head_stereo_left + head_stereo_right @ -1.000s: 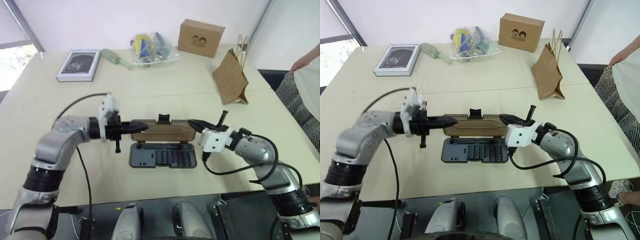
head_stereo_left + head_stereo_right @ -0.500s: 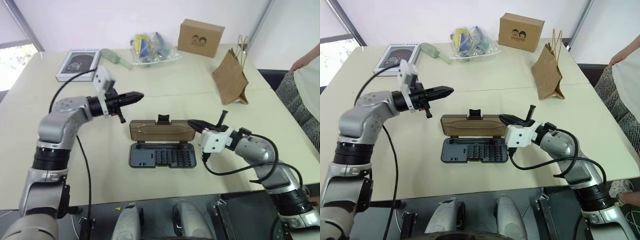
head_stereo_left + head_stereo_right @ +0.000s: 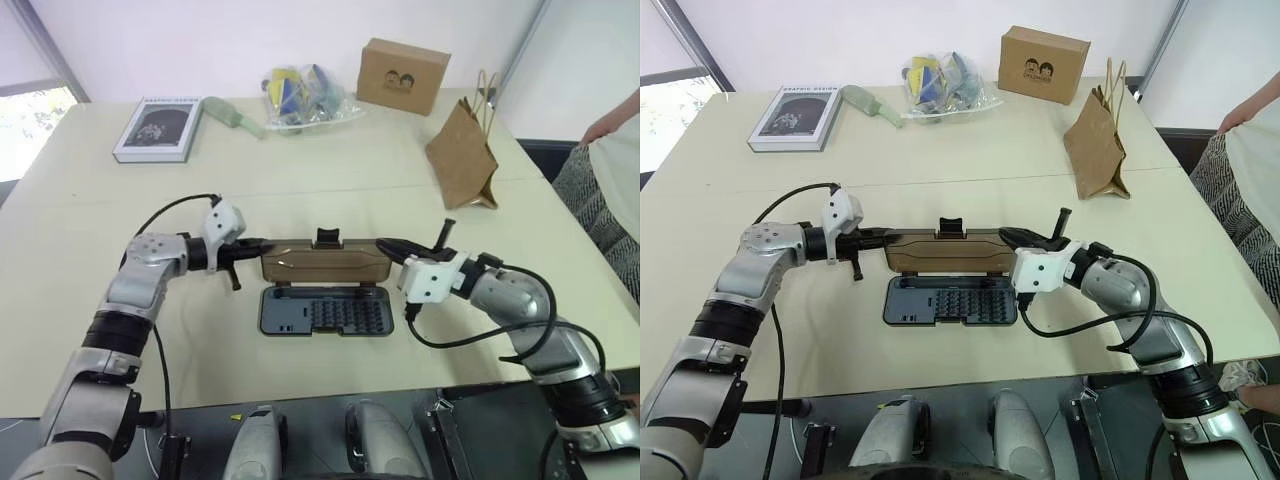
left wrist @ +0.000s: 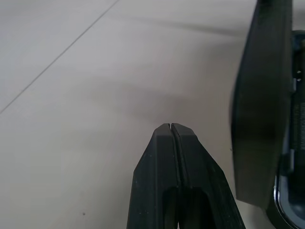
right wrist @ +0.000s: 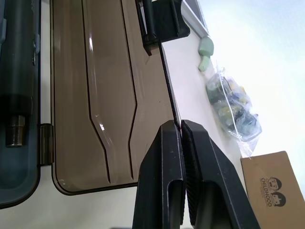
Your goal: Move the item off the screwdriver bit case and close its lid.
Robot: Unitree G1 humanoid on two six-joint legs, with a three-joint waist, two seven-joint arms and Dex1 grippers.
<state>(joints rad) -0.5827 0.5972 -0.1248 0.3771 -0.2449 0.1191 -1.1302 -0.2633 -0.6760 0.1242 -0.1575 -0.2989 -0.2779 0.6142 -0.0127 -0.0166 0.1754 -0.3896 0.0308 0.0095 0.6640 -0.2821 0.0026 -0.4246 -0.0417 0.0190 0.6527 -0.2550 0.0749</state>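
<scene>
The screwdriver bit case (image 3: pixel 325 312) lies open near the table's front, with rows of bits in its tray. Its smoky brown lid (image 3: pixel 325 262) is folded back behind the tray, the latch tab (image 3: pixel 327 238) on its far edge. My left gripper (image 3: pixel 258 243) is shut and low, its tip at the lid's left end; the left wrist view shows the shut fingertips (image 4: pixel 164 131) just beside the lid's dark edge (image 4: pixel 262 95). My right gripper (image 3: pixel 384 246) is shut at the lid's far right corner, over its far edge (image 5: pixel 169 102). The item, a brown paper bag (image 3: pixel 462 150), stands far right, apart from the case.
Along the far side are a grey-covered book (image 3: pixel 157 128), a pale green object (image 3: pixel 232 115), a clear bag of coloured things (image 3: pixel 300 98) and a cardboard box (image 3: pixel 403 75). A person (image 3: pixel 615 170) stands at the right edge.
The left arm rose away from the lid toward the far left, then dropped back low to the lid's left end. The right arm has kept still.
</scene>
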